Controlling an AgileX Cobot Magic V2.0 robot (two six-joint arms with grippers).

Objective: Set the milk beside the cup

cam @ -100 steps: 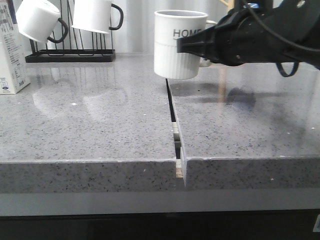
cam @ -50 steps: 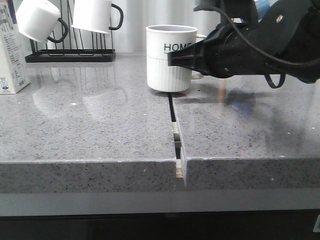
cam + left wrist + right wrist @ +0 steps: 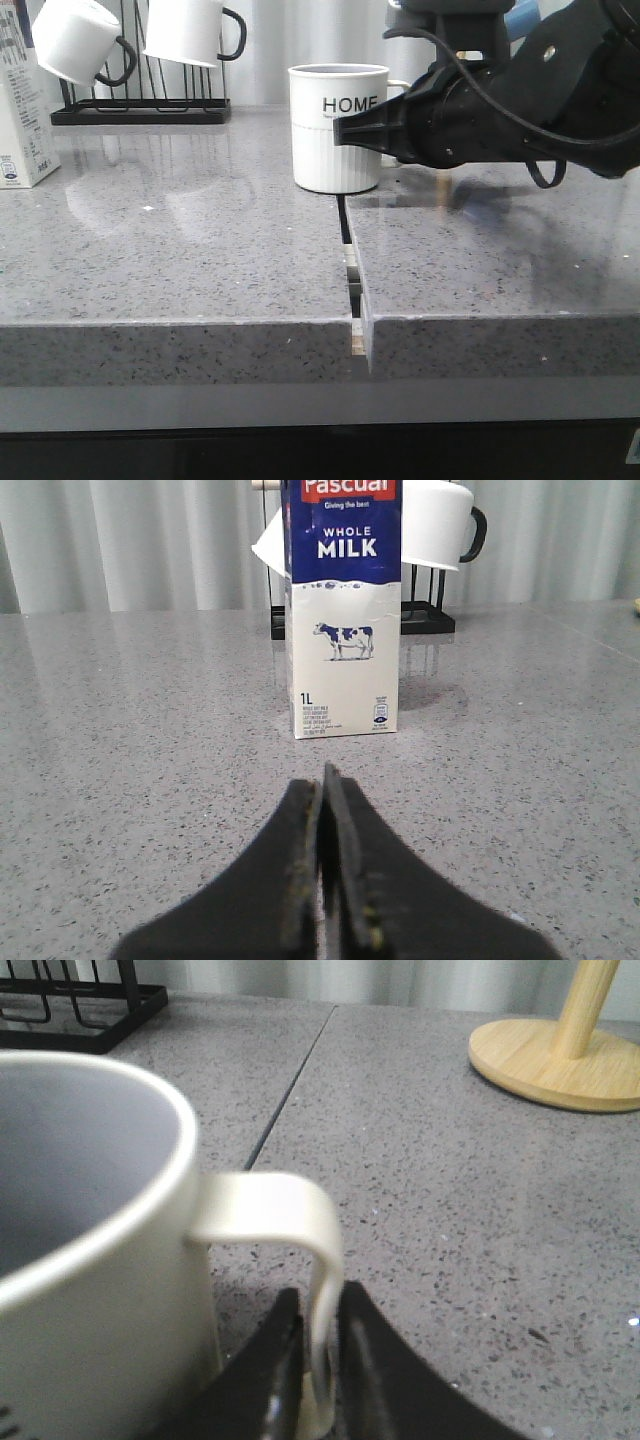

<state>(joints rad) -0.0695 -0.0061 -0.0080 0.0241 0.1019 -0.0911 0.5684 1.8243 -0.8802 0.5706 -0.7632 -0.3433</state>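
Standing upright on the grey table [image 3: 120, 780], the blue-topped "WHOLE MILK" carton [image 3: 343, 610] faces the closed left tool [image 3: 325, 810]; the right tool [image 3: 318, 1360] pinches the white "HOME" mug [image 3: 337, 128] by its handle.

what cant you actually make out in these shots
- Front view: the tall white and blue milk carton is cut off by the left edge; only a side strip with illegibly small print shows.
- Front view: the right gripper covers the handle of the large white ribbed HOME mug.
- Right wrist view: the mug's base is out of frame, so contact with the grey speckled counter is unclear.
- Left wrist view: the carton hides most of the black mug rack.
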